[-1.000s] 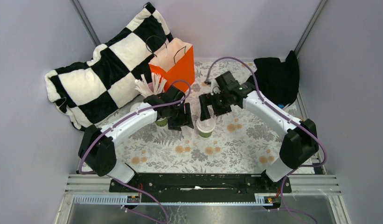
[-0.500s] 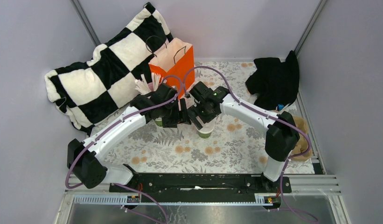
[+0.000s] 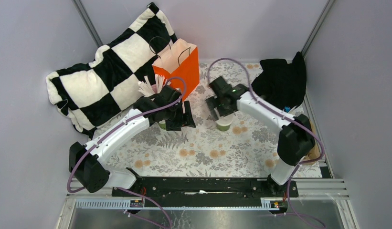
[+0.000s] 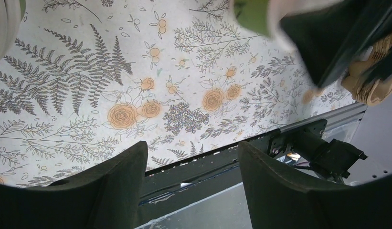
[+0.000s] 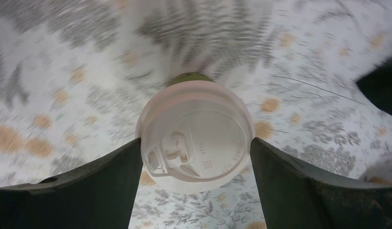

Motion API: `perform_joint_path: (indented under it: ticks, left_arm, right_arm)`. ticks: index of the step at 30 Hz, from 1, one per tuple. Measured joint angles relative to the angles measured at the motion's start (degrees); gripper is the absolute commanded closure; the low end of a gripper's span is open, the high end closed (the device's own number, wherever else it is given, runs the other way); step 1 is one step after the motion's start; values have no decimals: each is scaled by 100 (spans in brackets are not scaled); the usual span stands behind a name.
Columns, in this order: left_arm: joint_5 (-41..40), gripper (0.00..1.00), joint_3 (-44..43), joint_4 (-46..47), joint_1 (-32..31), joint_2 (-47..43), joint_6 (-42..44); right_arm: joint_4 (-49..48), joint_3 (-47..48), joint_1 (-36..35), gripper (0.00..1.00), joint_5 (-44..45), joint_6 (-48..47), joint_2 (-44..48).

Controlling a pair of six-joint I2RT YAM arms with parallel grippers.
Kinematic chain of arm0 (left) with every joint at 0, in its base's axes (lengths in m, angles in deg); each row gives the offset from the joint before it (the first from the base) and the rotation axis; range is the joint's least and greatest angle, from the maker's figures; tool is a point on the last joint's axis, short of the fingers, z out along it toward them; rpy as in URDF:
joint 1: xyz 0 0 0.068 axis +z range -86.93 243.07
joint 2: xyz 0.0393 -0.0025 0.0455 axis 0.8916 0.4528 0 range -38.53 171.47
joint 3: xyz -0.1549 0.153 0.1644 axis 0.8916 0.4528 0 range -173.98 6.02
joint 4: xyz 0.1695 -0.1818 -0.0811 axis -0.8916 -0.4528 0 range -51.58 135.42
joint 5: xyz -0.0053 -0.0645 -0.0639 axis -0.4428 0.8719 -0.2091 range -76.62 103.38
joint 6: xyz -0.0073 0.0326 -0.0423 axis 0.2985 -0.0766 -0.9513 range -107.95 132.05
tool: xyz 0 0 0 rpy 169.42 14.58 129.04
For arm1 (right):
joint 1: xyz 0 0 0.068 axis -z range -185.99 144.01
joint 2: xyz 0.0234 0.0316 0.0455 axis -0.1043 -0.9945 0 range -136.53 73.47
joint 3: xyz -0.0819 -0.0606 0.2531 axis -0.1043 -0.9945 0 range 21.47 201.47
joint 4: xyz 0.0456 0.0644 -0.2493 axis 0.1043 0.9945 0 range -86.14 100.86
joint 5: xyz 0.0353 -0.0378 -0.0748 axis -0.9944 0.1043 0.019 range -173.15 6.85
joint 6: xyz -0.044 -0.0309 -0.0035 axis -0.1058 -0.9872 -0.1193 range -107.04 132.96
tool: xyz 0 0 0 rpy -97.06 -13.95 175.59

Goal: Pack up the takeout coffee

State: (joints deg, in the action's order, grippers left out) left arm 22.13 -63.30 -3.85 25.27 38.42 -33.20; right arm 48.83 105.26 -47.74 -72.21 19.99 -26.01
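- Progress: neither lidded cup is in the orange bag yet, so all of the packing is ahead of you, as far as the views show.
- Your right gripper has its fingers pressed against both sides of the white lid of the right cup. It reads as a grip. You cannot tell whether the cup is clear of the floral table.
- Your left gripper is spread wide, with nothing between its fingers and only table below.
- That gripper hangs just right of the left cup, which stands mostly hidden under the arm, near the bag.
- The bag stands upright at the far side, mouth open, beyond both cups.
- What is left, by my reading: move the right cup off to the right first, then take each cup to the bag in turn and lower it in upright.
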Motion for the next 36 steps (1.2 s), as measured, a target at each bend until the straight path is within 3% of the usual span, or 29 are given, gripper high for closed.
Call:
perform_joint_path:
  ticks: [7,10,22,36]
  left_arm:
    - [28,26,-11,-2,0,0,2]
    - [48,26,-26,-13,0,0,2]
    - [170,25,-94,-17,0,-2,22]
    - [216,25,-127,-28,0,-11,37]
  right_arm:
    - [-391,-363,2059,9,223,232,238]
    - [-466,-424,2549,8,348,330,275]
    - [-654,-507,3112,5,503,435,286]
    - [-1143,-750,3145,0,756,481,365]
